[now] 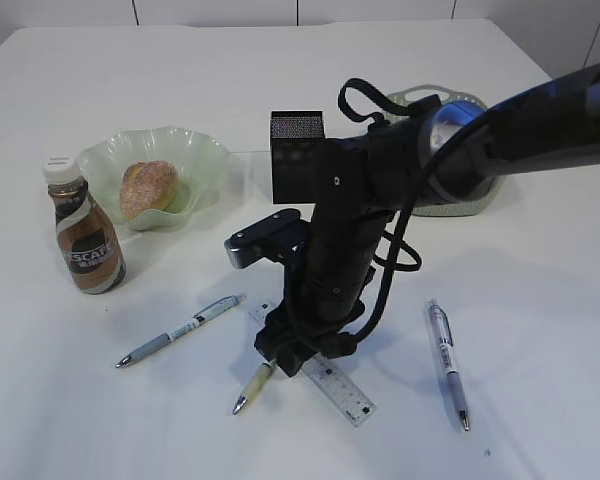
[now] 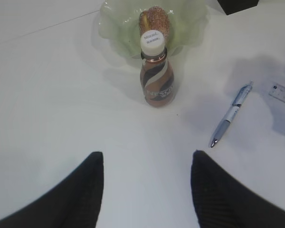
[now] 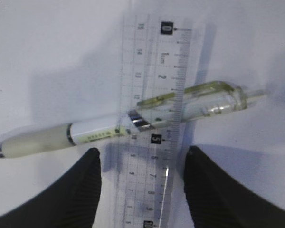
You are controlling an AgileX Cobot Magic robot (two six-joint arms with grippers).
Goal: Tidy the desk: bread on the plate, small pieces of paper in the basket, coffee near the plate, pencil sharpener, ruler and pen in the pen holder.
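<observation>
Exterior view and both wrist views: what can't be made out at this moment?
- Exterior view: the right gripper is hidden by its own arm; the middle of the ruler and the top of the green pen vanish under it.
- Exterior view: the basket is mostly blocked by the arm, its contents unseen.
- Exterior view: the pen holder interior is not visible.
- Left wrist view: the ruler and green pen are cut by the right edge.
- Pencil sharpener and paper scraps: nowhere visible.

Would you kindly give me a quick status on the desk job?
Both claws open, empty. Right claw low over the ruler, which lies across a green pen. Left claw idle near the coffee.
</observation>
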